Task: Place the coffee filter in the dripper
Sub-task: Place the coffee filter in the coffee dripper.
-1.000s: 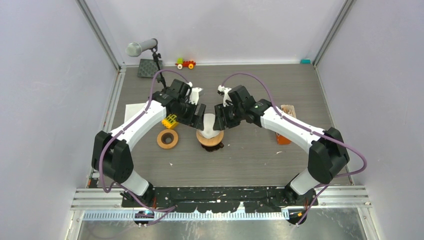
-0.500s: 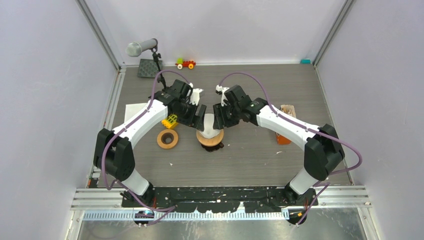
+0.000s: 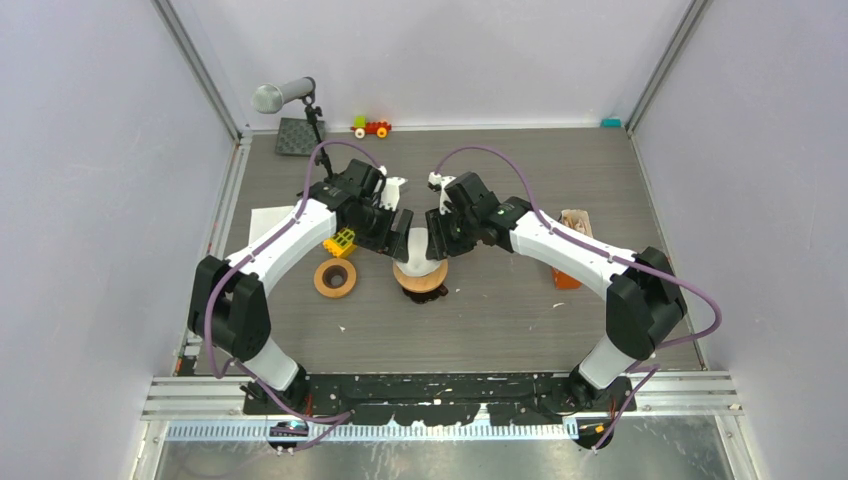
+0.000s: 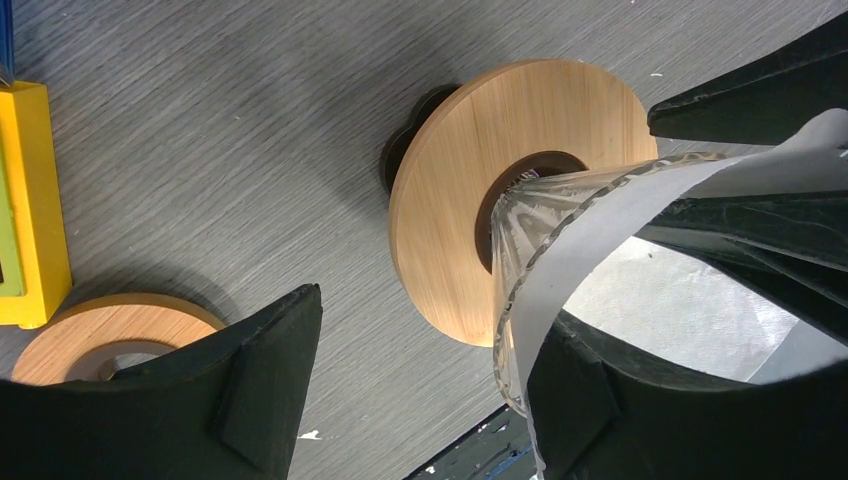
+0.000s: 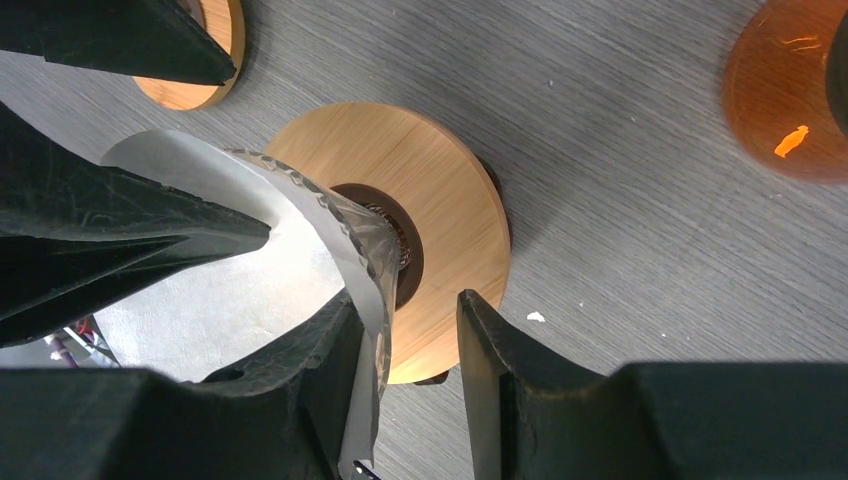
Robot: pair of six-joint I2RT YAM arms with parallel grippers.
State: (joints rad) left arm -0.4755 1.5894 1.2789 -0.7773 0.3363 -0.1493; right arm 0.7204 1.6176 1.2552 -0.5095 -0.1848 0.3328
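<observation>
The dripper is a glass cone on a round wooden collar [image 3: 420, 276], standing mid-table. The white paper filter [image 3: 417, 246] sits inside the cone, its edge above the glass rim. My left gripper [image 3: 396, 234] is open and straddles the cone's left wall; in the left wrist view [image 4: 420, 390] one finger is inside the filter [image 4: 700, 300] and the other outside above the table. My right gripper [image 3: 439, 238] is open and straddles the right wall; in the right wrist view [image 5: 410, 370] one finger presses the filter [image 5: 240, 290] from inside, and the outer one stands apart from the glass.
A wooden ring [image 3: 335, 277] and a yellow-green toy block [image 3: 340, 242] lie left of the dripper. An orange cup [image 3: 567, 277] stands to the right. White paper [image 3: 268, 222] lies at the far left. A microphone [image 3: 283, 95] and a toy car [image 3: 371, 127] are at the back.
My right gripper has shifted slightly left, closer onto the dripper's wall. My left gripper has barely moved. The filter stays in the cone.
</observation>
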